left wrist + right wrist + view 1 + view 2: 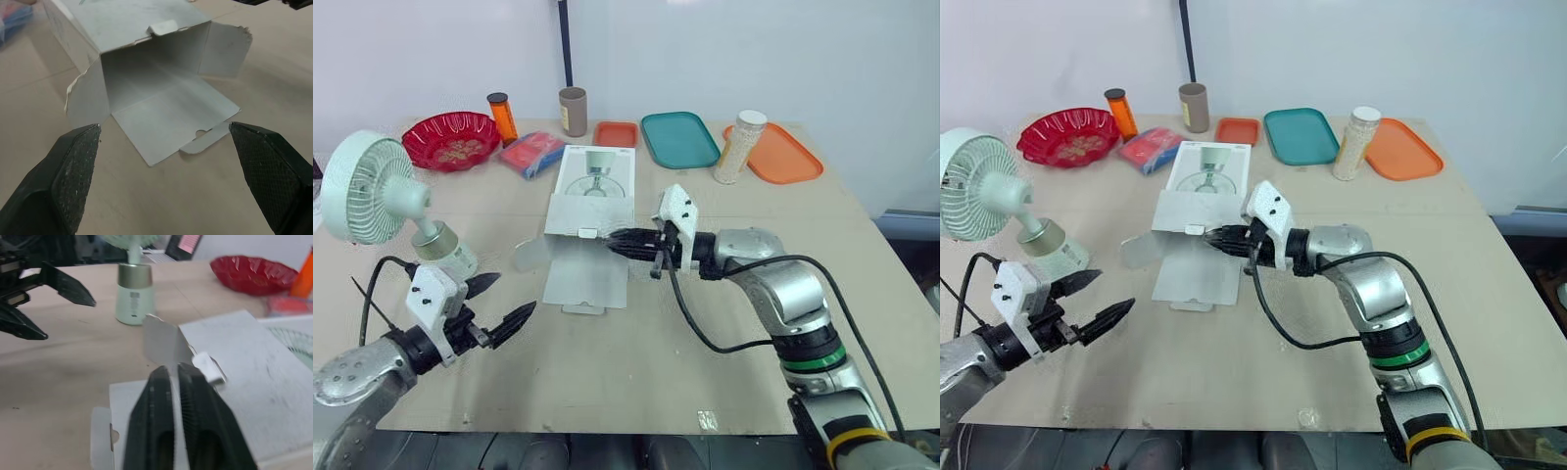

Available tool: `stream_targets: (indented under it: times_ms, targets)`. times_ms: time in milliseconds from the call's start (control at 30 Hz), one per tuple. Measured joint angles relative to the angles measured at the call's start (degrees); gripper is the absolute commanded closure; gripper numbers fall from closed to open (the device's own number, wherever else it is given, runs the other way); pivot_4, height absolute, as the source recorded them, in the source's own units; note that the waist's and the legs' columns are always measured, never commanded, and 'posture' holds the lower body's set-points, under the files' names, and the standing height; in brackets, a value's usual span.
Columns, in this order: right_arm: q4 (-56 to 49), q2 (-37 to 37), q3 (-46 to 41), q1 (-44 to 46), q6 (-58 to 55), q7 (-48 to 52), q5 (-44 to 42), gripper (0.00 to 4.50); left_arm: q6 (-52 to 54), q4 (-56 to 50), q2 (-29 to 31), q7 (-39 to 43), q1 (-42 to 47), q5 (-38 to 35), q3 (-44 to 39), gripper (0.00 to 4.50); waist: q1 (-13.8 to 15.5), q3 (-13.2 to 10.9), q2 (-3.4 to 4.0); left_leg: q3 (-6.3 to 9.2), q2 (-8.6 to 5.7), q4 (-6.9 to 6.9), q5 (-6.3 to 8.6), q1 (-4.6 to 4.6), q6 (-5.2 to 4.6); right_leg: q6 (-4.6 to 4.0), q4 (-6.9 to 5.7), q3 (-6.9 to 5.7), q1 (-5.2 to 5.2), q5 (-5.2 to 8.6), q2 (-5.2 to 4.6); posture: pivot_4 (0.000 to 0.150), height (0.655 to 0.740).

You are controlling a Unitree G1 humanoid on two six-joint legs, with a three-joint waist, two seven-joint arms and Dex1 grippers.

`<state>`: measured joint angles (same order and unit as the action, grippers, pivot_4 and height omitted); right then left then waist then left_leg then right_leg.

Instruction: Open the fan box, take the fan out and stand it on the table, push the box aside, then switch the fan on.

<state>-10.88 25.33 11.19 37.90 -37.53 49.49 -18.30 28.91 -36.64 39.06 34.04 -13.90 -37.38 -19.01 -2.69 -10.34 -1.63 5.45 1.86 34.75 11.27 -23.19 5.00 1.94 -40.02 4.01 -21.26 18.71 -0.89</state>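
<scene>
Fan: out of the box, upright on its round base at the table's left side, head tipped back a little.

Fan box: flat on the table near ctr, printed top up, open end toward the robot. All flaps out: long tuck flap flat on the tabletop, 2 side flaps splayed. Inside bare (seen straight into the mouth in the left wrist view).

Left gripper: spread wide, 2 black fingers well apart w/ nothing btwn them. Low over the table just beside the fan's base and apart from it, aimed across at the box mouth.

Right gripper: fingers pressed together, barely a slit btwn them, nothing pinched. Tips at the box's open end, right by the top panel's front edge and over the long flap – cannot tell if actually touching the cardboard.

Along the far edge, well apart from both grippers:
- red bowl behind the fan
- orange bottle
- red-and-blue packet, near the box's far left corner
- brown cup
- small orange tray, just beyond the box's far end
- teal tray
- jar of pale grains, upright – beside the large orange tray
</scene>
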Motion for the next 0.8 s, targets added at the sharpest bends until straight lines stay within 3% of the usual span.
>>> stream_targets:
  times_ms: [200, 500, 800]
  targets:
    - [-9.42, 1.86, -1.88, -0.99, -17.34, -8.74, -1.24, 0.03, -5.18, 5.62, -0.05, 5.28, -2.9, 4.25, 0.54, 0.0, -0.26, -0.01, 0.01, -0.04, 0.03, -0.1, 0.03, 0.0, -0.05, -0.04, 0.0, 0.03, -0.08, 0.04, 0.02, 0.15, 0.74]
    - [-9.04, -11.64, -4.47, 3.94, -35.18, -23.73, -1.58, 0.03, -6.54, 6.28, -1.64, 5.25, -1.2, 6.22, 2.66, 0.0, -0.09, 0.0, 0.01, -0.01, 0.02, -0.11, 0.01, -0.02, -0.03, -0.03, -0.01, 0.01, -0.07, 0.03, 0.02, 0.15, 0.74]
    - [-0.94, -16.49, -5.06, 8.06, -35.65, -34.9, 4.34, 0.03, -6.65, 5.82, -3.13, 3.3, -2.09, 8.11, 3.19, 0.0, -0.16, 0.12, -0.09, -0.03, 0.02, -0.11, 0.01, 0.09, -0.03, -0.04, -0.03, 0.03, -0.02, 0.03, 0.02, 0.15, 0.74]
